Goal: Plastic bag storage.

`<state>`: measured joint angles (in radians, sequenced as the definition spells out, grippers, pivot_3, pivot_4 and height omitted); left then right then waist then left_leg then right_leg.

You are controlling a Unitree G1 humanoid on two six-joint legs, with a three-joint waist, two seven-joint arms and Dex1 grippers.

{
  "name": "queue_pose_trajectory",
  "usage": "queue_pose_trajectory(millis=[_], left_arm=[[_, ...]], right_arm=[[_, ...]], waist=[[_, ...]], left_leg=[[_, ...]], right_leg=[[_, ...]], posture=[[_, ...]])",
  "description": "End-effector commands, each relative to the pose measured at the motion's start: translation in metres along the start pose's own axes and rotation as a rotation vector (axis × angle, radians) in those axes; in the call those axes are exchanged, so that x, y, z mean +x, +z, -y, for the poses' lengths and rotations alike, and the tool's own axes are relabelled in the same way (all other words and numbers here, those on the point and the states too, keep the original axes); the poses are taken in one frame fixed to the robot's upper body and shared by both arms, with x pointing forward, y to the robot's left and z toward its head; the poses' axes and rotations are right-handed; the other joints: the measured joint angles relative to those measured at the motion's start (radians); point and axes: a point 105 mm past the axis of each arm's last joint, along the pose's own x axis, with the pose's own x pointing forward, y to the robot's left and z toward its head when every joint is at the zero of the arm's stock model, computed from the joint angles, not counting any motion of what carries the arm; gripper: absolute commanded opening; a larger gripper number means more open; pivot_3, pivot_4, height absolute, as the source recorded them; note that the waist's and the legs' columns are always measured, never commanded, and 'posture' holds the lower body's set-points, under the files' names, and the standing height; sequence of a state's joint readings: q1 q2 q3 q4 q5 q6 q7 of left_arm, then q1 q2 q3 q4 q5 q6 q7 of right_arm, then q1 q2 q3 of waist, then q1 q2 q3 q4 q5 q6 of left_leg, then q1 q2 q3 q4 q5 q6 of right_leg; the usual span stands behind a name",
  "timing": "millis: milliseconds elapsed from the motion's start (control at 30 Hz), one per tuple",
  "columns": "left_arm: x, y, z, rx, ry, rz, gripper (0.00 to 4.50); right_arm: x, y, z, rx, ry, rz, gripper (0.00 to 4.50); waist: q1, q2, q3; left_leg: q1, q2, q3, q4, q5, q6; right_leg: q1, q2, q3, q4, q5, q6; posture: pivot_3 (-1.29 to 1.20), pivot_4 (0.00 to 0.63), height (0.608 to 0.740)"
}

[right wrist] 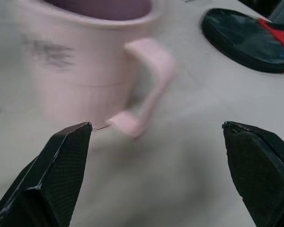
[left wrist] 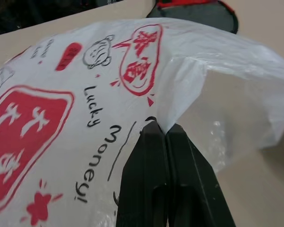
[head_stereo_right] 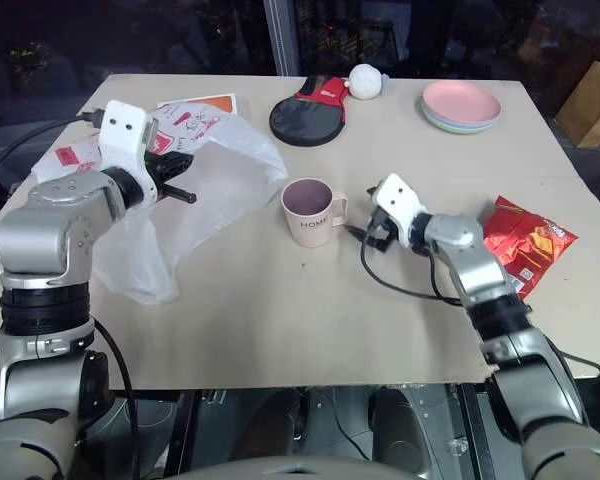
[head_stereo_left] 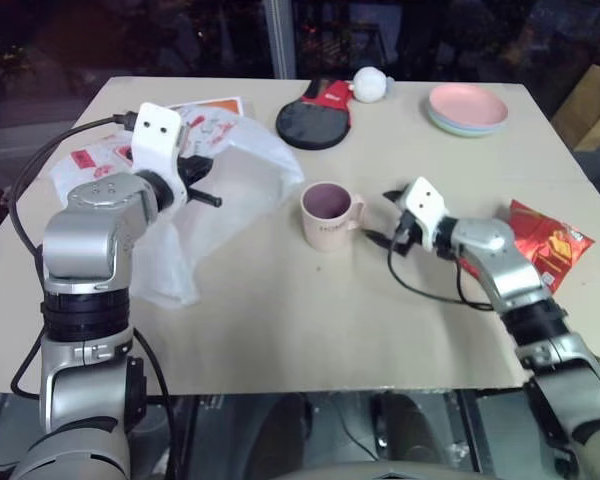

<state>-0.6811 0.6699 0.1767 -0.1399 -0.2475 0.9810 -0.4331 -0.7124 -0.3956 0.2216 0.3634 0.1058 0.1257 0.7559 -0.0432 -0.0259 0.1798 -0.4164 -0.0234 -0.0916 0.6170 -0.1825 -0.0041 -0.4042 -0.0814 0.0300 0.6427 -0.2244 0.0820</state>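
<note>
Plastic bag (head_stereo_left: 235, 165): large, translucent white thin film, printed with red squares, ovals and dark lettering. It lay crumpled on the left part of the worktop (head_stereo_left: 310, 320), one portion lifted off the surface, the rest trailing down toward the near-left edge.

Handling, as judged: very light, limp and crinkly, with no stiffness to hold a shape; the film looked slippery and easily torn if snagged. Best taken at a gathered fold or along the mouth edge, where several layers bunch together, not on a single flat sheet.

Left pincer (left wrist: 165, 135): fingers pressed fully together on a pinched ridge of the bag's film, holding it raised above the worktop.

Right pincer (right wrist: 156, 137): fingers spread wide, holding nothing, low over the worktop just beside the handle of the pink mug (head_stereo_left: 326, 214), not touching it.

Mug: upright, empty as far as could be seen, near the bag's right edge; a likely item to go into the bag, though this is only a judgement.

Further out: black-and-red paddle (head_stereo_left: 315, 115) and a white ball (head_stereo_left: 370, 84) at the far edge; stacked pink plates (head_stereo_left: 468, 108) far right; a red snack packet (head_stereo_left: 545, 240) beside the right arm.
</note>
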Motion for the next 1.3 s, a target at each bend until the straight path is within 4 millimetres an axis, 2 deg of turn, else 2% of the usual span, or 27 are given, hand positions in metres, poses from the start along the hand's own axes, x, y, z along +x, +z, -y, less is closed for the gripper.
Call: queue_pose_trajectory(millis=[33, 67, 100, 167, 333, 367, 567, 700, 833, 1067, 1300], left_arm=[[-0.01, 0.015, -0.004, 0.013, 0.032, 0.055, 0.0], [-0.01, 0.015, -0.003, 0.013, 0.035, 0.057, 0.0], [-0.011, 0.016, -0.003, 0.012, 0.037, 0.057, 0.0], [-0.012, 0.017, -0.003, 0.018, 0.037, 0.061, 0.0], [-0.012, 0.021, 0.002, 0.017, -0.004, 0.073, 0.0], [-0.011, 0.023, 0.005, 0.014, -0.021, 0.079, 0.0], [-0.008, 0.033, 0.028, -0.071, -0.159, 0.102, 0.0], [-0.004, 0.044, 0.05, -0.158, -0.267, 0.106, 0.0], [0.0, 0.053, 0.062, -0.181, -0.321, 0.102, 0.0], [0.003, 0.068, 0.072, -0.215, -0.382, 0.113, 0.0], [0.006, 0.067, 0.071, -0.2, -0.381, 0.107, 0.0]], right_arm=[[0.007, 0.01, 0.012, -0.004, -0.052, 0.039, 4.24], [0.01, 0.011, 0.012, 0.002, -0.058, 0.042, 3.83], [0.012, 0.011, 0.012, 0.005, -0.059, 0.045, 3.62], [0.018, 0.011, 0.009, 0.014, -0.058, 0.053, 2.76], [0.026, 0.019, 0.0, 0.057, -0.044, 0.101, 0.26], [0.025, 0.022, 0.0, 0.066, -0.046, 0.112, 0.12], [0.013, 0.044, -0.009, 0.139, -0.032, 0.168, 0.12], [0.009, 0.076, -0.037, 0.21, 0.012, 0.223, 0.12], [0.014, 0.102, -0.051, 0.268, 0.047, 0.279, 0.12], [0.032, 0.113, -0.066, 0.253, 0.157, 0.277, 0.12], [0.027, 0.125, -0.087, 0.233, 0.316, 0.298, 0.12]], waist=[[0.001, 0.0, 0.0], [0.001, 0.0, 0.0], [0.001, 0.0, 0.0], [0.002, 0.0, 0.0], [0.001, 0.001, 0.0], [0.001, 0.001, 0.0], [0.008, 0.001, 0.0], [0.0, 0.001, 0.001], [-0.003, 0.001, 0.001], [0.001, 0.001, 0.001], [-0.001, 0.001, 0.001]], left_leg=[[0.0, 0.0, 0.0, 0.0, 0.0, 0.0], [0.0, 0.0, 0.0, -0.001, 0.0, 0.0], [0.0, 0.0, 0.0, -0.001, 0.0, 0.0], [0.0, -0.001, -0.001, -0.001, 0.0, -0.001], [0.0, -0.001, -0.001, -0.001, 0.0, -0.001], [0.0, -0.001, -0.001, -0.001, 0.0, -0.001], [-0.001, -0.001, -0.002, -0.001, 0.0, -0.001], [-0.001, -0.001, -0.002, -0.001, 0.0, -0.001], [0.0, 0.0, -0.002, -0.001, 0.0, -0.001], [0.0, 0.0, -0.002, -0.001, 0.001, -0.003], [0.0, 0.0, -0.002, -0.002, 0.001, -0.004]], right_leg=[[0.0, 0.0, 0.0, 0.0, 0.0, 0.0], [0.0, 0.0, 0.0, 0.0, 0.0, 0.0], [0.0, 0.0, 0.0, 0.0, 0.0, 0.0], [0.0, 0.0, 0.0, 0.0, 0.0, 0.0], [0.0, 0.0, 0.0, 0.0, 0.0, 0.0], [0.0, 0.0, 0.0, 0.0, 0.0, 0.0], [0.0, 0.0, 0.0, 0.0, 0.0, 0.0], [-0.001, 0.0, 0.0, 0.002, 0.0, 0.0], [-0.002, 0.002, 0.001, 0.004, 0.0, 0.0], [-0.002, 0.002, 0.001, 0.005, 0.0, 0.0], [-0.003, 0.002, 0.001, 0.005, 0.0, -0.001]], posture=[[0.0, 0.15, 0.74], [0.0, 0.15, 0.74], [0.0, 0.15, 0.74], [0.0, 0.15, 0.74], [0.0, 0.15, 0.74], [0.0, 0.15, 0.74], [0.0, 0.15, 0.74], [0.0, 0.15, 0.74], [0.0, 0.15, 0.74], [0.0, 0.15, 0.74], [0.0, 0.15, 0.74]])
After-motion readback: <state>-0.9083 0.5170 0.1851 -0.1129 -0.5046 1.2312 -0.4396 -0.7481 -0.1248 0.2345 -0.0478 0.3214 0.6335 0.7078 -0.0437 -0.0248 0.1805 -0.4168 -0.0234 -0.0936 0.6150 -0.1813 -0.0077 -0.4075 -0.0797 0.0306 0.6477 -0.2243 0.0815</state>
